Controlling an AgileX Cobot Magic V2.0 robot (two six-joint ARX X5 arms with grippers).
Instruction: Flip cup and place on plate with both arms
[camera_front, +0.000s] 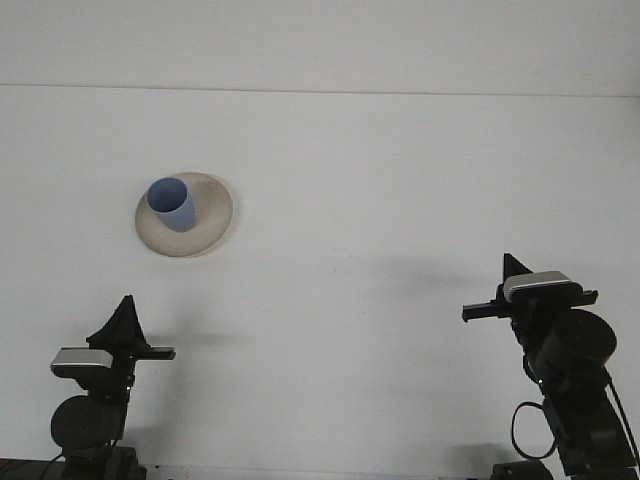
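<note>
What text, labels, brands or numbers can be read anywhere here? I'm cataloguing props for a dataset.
None can be read. The light blue plastic cup, the beige round ceramic plate, the white table and both black arms show no legible lettering, marks or numbers in the front view.

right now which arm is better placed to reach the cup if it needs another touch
Left. The blue cup stands mouth up on the plate, on the left gripper's side; the right gripper sits far across the table.
</note>
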